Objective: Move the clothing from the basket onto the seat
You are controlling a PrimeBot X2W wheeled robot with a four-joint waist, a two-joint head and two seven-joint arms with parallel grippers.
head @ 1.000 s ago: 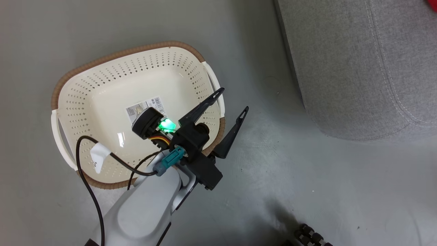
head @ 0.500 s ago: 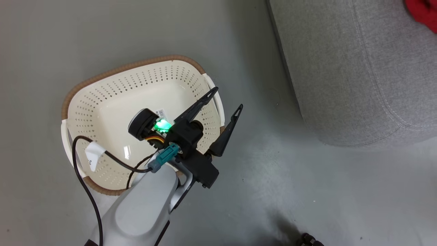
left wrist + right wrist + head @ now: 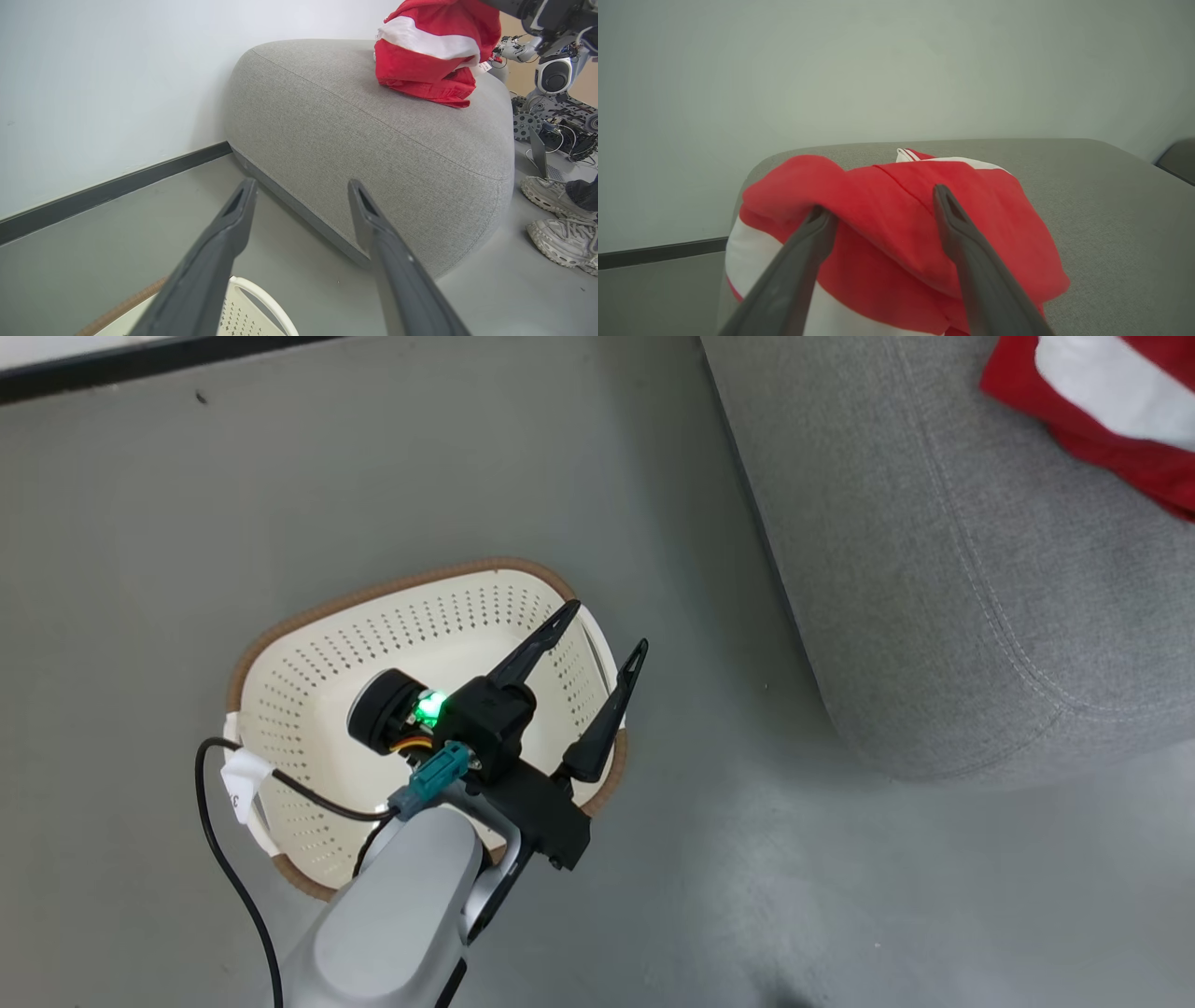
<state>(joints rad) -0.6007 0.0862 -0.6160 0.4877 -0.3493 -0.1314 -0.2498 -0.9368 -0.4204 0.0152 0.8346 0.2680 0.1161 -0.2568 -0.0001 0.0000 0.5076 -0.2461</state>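
Observation:
The red clothing with a white panel lies on the light-grey seat at the top right. My right gripper stands open just over the clothing, its fingers either side of a bunched red fold on the seat. The cream basket sits on the floor at the lower left, its visible inside bare and partly hidden by my left wrist. My left gripper hovers open and empty above the basket's right rim. In the left wrist view the clothing tops the seat.
Grey floor separates basket and seat. A white wall with a dark baseboard runs behind. A person's pale shoes and robot hardware stand to the right of the seat. A black cable loops off my left forearm.
The head camera has tilted: basket and seat sit lower in the picture and more of the clothing shows. My right gripper has opened. The left gripper stays open over the basket rim.

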